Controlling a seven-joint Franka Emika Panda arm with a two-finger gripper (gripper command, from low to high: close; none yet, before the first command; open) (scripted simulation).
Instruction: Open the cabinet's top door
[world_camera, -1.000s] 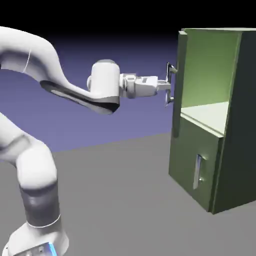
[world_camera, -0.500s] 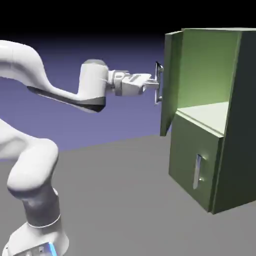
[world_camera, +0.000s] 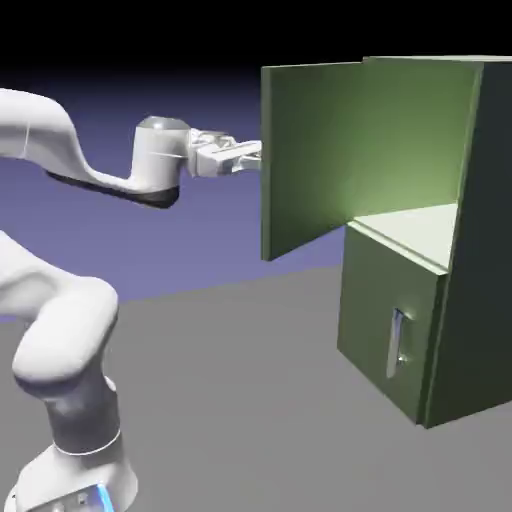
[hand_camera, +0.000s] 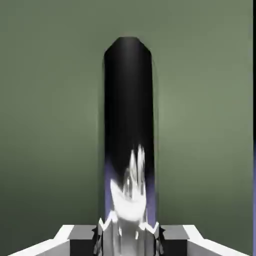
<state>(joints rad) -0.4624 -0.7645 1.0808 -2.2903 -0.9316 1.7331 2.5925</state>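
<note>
Backdrop (world_camera: 190, 245) shows below the open top door's (world_camera: 310, 155) lower edge.

Grey surface (world_camera: 230, 390); olive-green cabinet (world_camera: 480, 270) and white robot base (world_camera: 85, 465) standing on it.

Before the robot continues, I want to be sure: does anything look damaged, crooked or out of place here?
Nothing stands out. The top door stands wide open but looks straight, the lower door is shut, and the jaws are closed on the top door's handle.
</note>
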